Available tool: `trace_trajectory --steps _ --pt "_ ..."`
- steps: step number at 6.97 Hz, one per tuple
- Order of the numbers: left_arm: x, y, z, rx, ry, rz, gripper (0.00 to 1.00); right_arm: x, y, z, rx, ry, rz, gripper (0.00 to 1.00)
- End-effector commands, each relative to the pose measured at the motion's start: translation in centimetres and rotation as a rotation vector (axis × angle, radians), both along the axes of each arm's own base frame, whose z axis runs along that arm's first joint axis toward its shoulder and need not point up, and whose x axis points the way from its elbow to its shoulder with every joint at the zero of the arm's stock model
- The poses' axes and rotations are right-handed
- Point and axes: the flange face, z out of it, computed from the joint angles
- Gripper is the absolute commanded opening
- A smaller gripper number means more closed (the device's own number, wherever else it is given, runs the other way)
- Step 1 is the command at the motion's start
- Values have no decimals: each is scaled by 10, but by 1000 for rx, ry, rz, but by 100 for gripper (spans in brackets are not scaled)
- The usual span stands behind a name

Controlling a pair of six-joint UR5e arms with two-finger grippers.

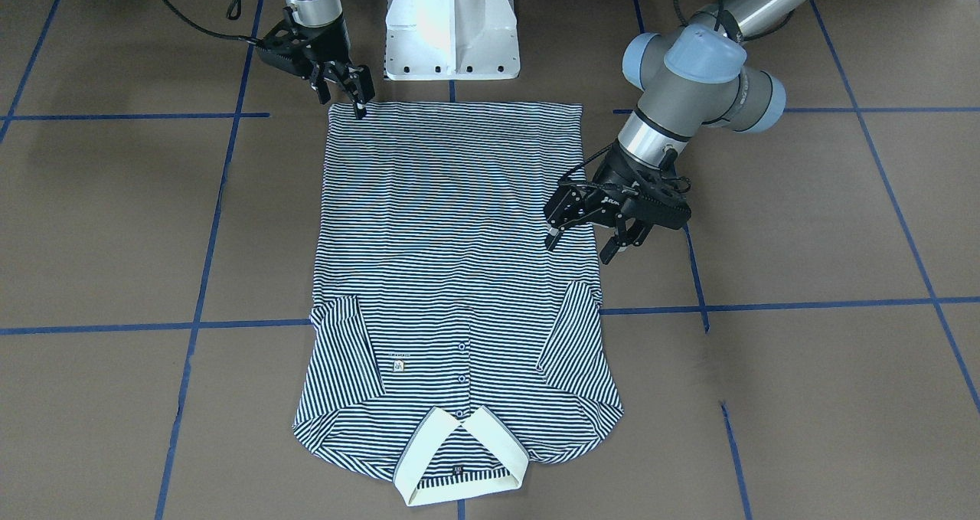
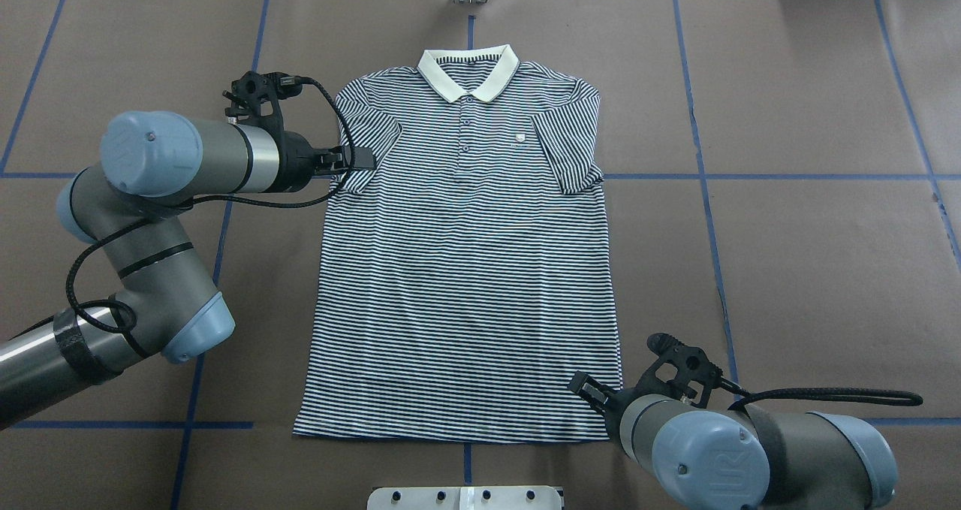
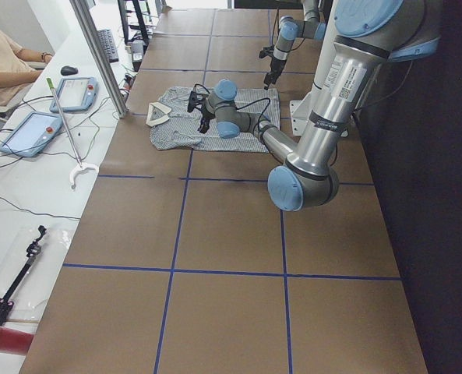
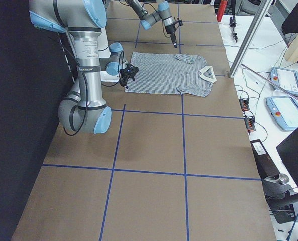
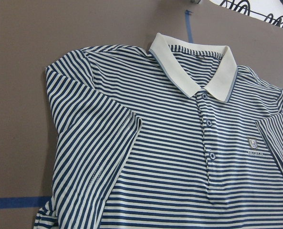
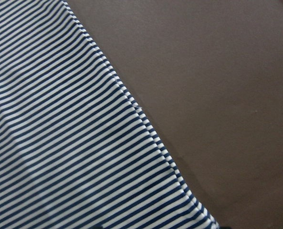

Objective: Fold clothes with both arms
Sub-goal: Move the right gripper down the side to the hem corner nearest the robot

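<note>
The shirt (image 1: 452, 237) lies flat and face up on the table (image 1: 804, 214). It has thin navy-and-white stripes, a cream collar (image 1: 496, 437) on the side away from the robot, and sleeves (image 1: 348, 344) folded inward. The left gripper (image 1: 579, 250) hovers spread wide at the shirt's side edge. The right gripper (image 1: 341, 100), fingers parted, meets a hem corner; overhead its wrist (image 2: 653, 420) mostly hides it. The logo (image 1: 399, 366) is too small to read.

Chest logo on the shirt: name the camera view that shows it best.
The left wrist view: the logo is close and large. Overhead and front-facing views show only a tiny mark; the side views are too far; the right wrist view shows just the shirt's edge and table.
</note>
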Motion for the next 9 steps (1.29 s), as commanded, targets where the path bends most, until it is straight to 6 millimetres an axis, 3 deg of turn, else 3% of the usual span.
trace_trajectory --steps 1,2,3,4,8,9 --pt "-2 2 4 -4 -8 1 100 -5 20 7 -10 8 -3 85" --pt "-6 4 0 4 9 4 100 -5 27 15 -12 22 -7 84" --pt "-7 6 -5 11 17 6 100 -5 27 17 -13 27 -6 73" --pt "-8 6 -6 10 18 4 100 -7 27 19 -14 31 -9 68" --pt "-8 5 -4 4 17 3 100 -12 30 30 -15 56 -15 65" --pt "-8 5 -4 4 17 1 100 -13 30 30 -15 56 -15 32"
